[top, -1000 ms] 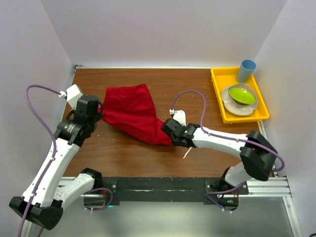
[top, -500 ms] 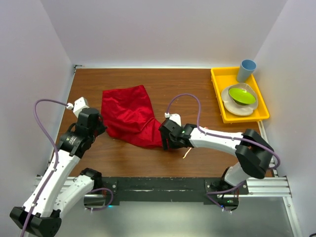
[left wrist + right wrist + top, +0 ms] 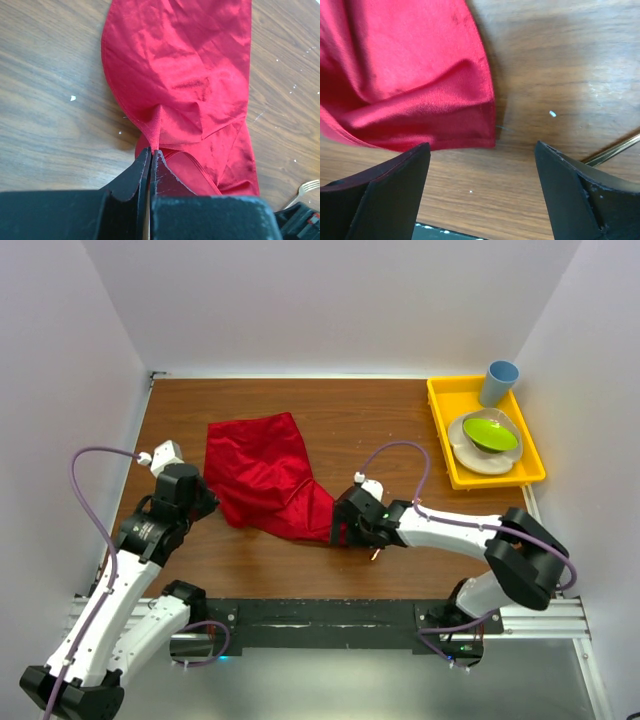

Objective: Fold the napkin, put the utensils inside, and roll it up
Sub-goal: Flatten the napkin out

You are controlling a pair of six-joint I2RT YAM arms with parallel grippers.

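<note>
The red napkin (image 3: pixel 265 475) lies loosely folded on the wooden table, its layers doubled and wrinkled (image 3: pixel 190 75). My left gripper (image 3: pixel 205 502) is at its left edge, jaws shut on a pinched fold of the cloth (image 3: pixel 150 150). My right gripper (image 3: pixel 345 530) stands open at the napkin's near right corner (image 3: pixel 470 125), with bare table between its fingers (image 3: pixel 482 146). One silver utensil, a fork (image 3: pixel 377 553), lies on the table just right of that gripper. Its tines show in the left wrist view (image 3: pixel 306 187) and its handle in the right wrist view (image 3: pixel 612 150).
A yellow tray (image 3: pixel 440 440) sits at the back right with a blue cup (image 3: pixel 500 382) and a green bowl (image 3: pixel 490 432) on a white plate (image 3: pixel 472 455). White walls close in the table on three sides.
My right gripper opened, let go of the napkin's corner and moved slightly toward the front. The left arm pulled its pinched edge nearer, and the cloth settled flatter.
</note>
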